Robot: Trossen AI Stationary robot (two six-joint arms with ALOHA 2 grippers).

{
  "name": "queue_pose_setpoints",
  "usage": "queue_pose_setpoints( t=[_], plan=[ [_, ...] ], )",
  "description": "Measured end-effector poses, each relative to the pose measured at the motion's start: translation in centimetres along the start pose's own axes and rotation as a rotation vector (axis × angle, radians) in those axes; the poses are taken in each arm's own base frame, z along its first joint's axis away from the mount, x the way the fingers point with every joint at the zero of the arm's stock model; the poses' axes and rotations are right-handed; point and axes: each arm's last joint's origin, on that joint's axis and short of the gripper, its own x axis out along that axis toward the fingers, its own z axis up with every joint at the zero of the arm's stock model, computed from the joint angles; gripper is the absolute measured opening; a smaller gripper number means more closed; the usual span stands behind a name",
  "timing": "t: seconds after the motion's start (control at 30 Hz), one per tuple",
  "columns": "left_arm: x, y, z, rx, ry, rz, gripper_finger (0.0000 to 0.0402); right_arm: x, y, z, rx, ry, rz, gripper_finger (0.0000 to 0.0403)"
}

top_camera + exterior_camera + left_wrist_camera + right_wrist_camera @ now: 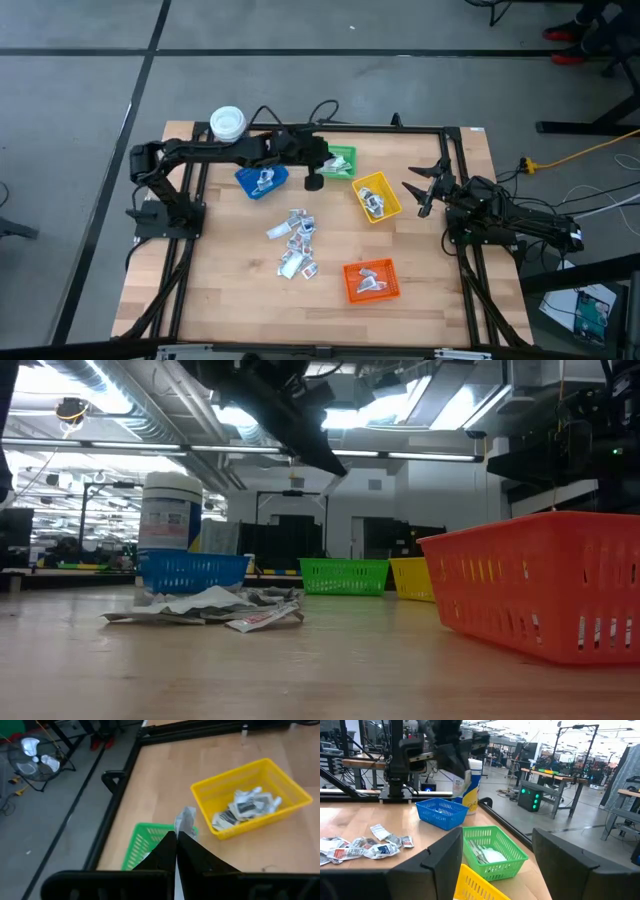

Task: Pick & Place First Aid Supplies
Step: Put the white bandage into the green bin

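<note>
Wooden counter (230,300), framed in black rail, workshop floor around. Four bins stocked in part: blue bin (262,181), green bin (341,162), yellow bin (377,196), orange bin (371,280), each holding a few packets. Unsorted packets (295,243): one loose heap at counter centre, still a good share of the lot. Left end effector (314,181): pinched closed on one silvery packet (185,821), held above the green bin's edge. Right end effector (424,187): fingers spread wide, empty, waiting beside the yellow bin. Judged roughly mid-task.
</note>
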Motion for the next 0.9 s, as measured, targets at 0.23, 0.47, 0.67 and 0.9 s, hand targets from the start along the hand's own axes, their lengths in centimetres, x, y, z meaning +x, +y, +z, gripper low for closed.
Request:
queue_pose_setpoints(
  t=[0.23, 0.47, 0.67, 0.9],
  plan=[
    [2.4, 1.6, 0.4, -0.021, 0.037, -0.031, 0.0002, 0.0, 0.0, 0.0, 0.000, 0.000, 0.000, 0.0236],
    [5.5, 3.2, 0.5, -0.046, 0.158, -0.086, 0.0003, 0.0, 0.0, 0.0, 0.000, 0.000, 0.000, 0.0236],
    [8.0, 4.0, -0.5, -0.063, 0.273, -0.108, 0.0003, 0.0, 0.0, 0.0, 0.000, 0.000, 0.000, 0.0236],
    [9.7, 3.9, -1.9, -0.068, 0.324, -0.185, 0.0003, 0.0, 0.0, 0.0, 0.000, -0.001, 0.000, 0.0236]
  ],
)
